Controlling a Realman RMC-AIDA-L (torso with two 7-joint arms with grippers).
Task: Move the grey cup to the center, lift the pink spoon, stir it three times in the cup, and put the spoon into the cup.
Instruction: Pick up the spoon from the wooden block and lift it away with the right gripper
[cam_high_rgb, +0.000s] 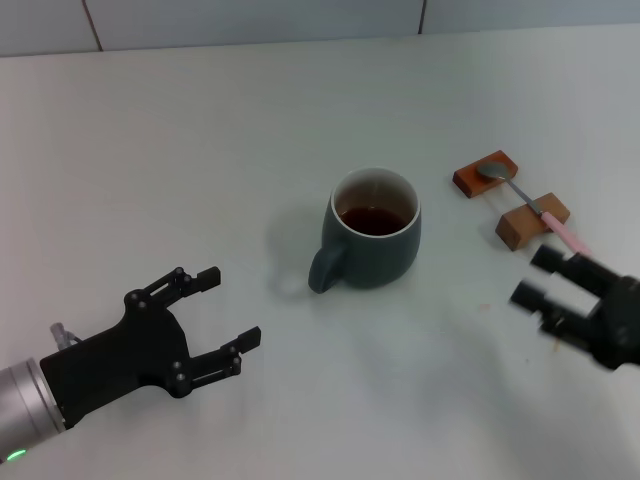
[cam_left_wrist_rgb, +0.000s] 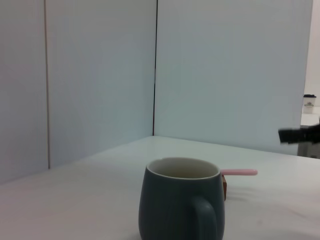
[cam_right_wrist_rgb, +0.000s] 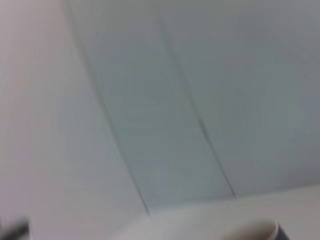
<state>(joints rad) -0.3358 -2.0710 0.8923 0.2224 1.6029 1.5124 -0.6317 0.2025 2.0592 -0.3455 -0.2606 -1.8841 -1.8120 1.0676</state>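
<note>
Grey cup (cam_high_rgb: 373, 228): upright at the middle of the white table (cam_high_rgb: 200, 180), dark brown liquid inside, handle toward the left gripper.
Pink spoon (cam_high_rgb: 533, 207): lying across two brown wooden blocks (cam_high_rgb: 510, 198), right of the cup, apart from it.
Left gripper (cam_high_rgb: 228, 315): low near the table, left and nearer than the cup, fingers spread wide, holding nothing.
Right gripper (cam_high_rgb: 540, 277): just beside the spoon's pink handle end, fingers parted, holding nothing.

Two brown wooden blocks (cam_high_rgb: 508, 198) sit side by side on a white table (cam_high_rgb: 200, 180), near a tiled wall (cam_high_rgb: 250, 20).
</note>
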